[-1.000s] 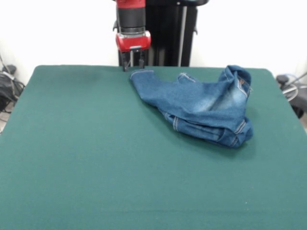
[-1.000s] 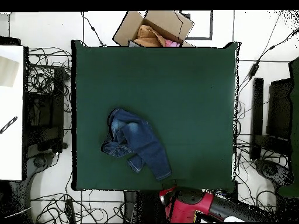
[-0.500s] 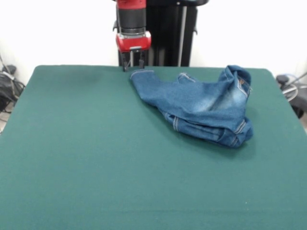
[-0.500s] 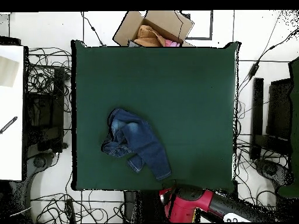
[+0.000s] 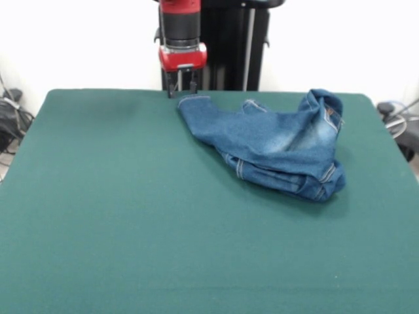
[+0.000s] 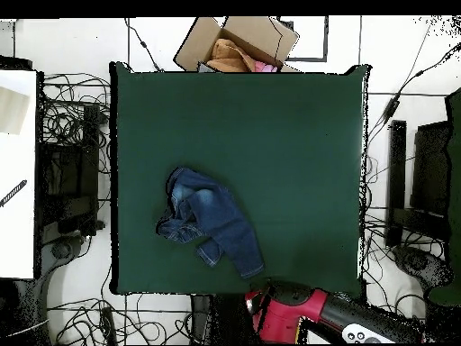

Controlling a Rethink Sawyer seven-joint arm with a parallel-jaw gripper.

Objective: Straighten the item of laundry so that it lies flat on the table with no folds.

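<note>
Green cloth covers the counter (image 5: 118, 216). From my front camera, going left to right, I see the pincer (image 5: 182, 84) hanging just over the far edge, its two fingers slightly spread with nothing between them, right beside the hem of one jeans leg. The jeans (image 5: 275, 144) lie rumpled toward the right far corner, one leg stretched toward the pincer, the waist bunched up and folded over. Overhead, a cardboard box (image 6: 239, 43) sits past the opposite edge.
</note>
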